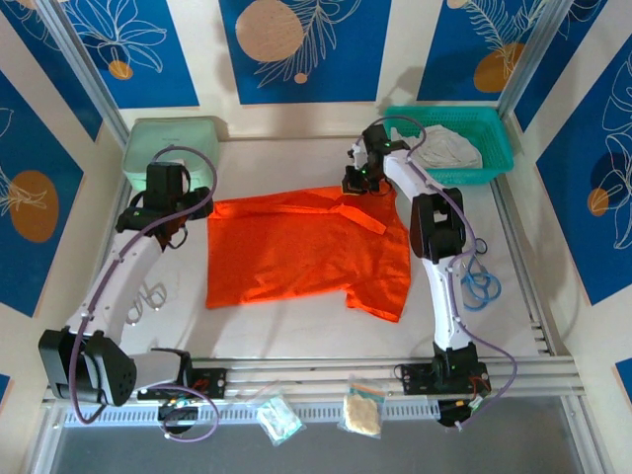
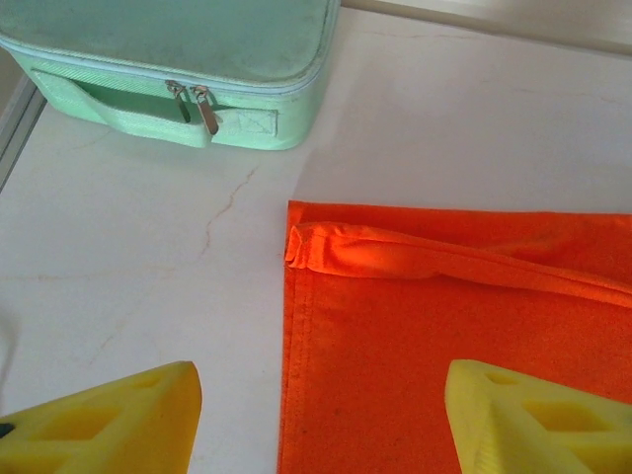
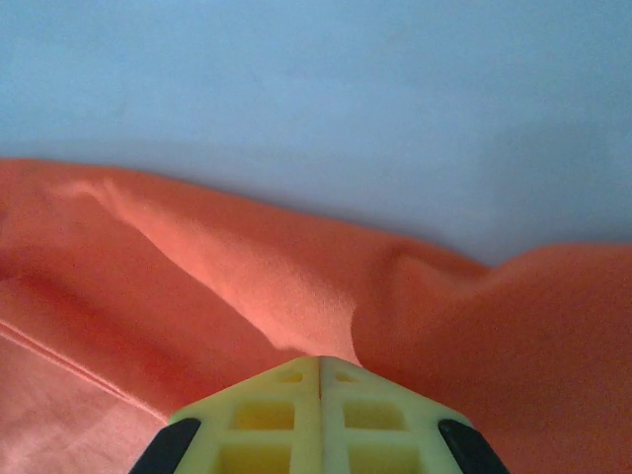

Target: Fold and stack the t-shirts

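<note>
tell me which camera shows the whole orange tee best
Top external: the orange t-shirt lies spread out with its whole outline visible. Left wrist shows one corner of it with a rolled edge. Right wrist shows a close-up of bunched cloth pinched by the shut right gripper.

- The table [image 1: 296, 326] is pale and marbled, with fine hairline cracks, and is framed by metal rails.
- An orange t-shirt [image 1: 296, 252] lies spread across the centre, one sleeve sticking out toward 5 o'clock and its 10 o'clock corner folded into a narrow ridge.
- A mint-green case [image 1: 173, 143] sits zipped at 10 o'clock, apart from the shirt.
- A teal basket [image 1: 464, 176] stands at 1 o'clock.
- A blue cable [image 1: 481, 286] lies looped at 3 o'clock.
- Pale loops [image 1: 148, 296] lie at 8 o'clock; what they are is unclear.
</note>
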